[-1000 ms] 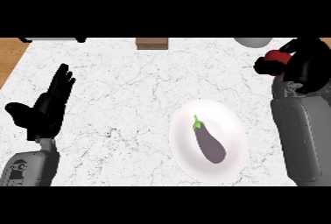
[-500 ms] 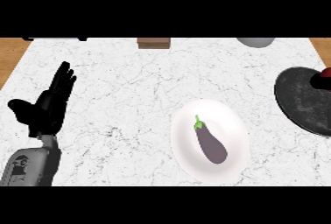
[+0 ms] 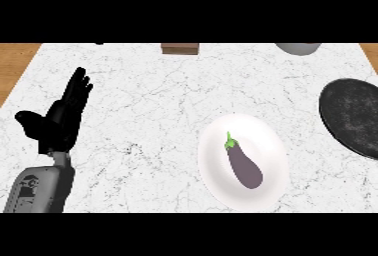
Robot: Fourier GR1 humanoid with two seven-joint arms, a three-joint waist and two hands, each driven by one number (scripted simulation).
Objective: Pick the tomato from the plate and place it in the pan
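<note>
Head view: no tomato shows anywhere. What lies on the white plate (image 3: 277,150) is a purple eggplant (image 3: 244,165), so I tell that instead. It sits near the plate's middle, long axis running from upper left to lower right, green stem end pointing away from me and the fat end toward me. I judge it light, fairly stiff, smooth-skinned and a bit slippery; across its thick belly is the best hold. The dark pan (image 3: 353,117) lies to the plate's right, partly cut off by the edge. My left hand (image 3: 60,120) rests well left of the plate, fingers straight and apart, holding nothing. My right hand is out of sight.
</note>
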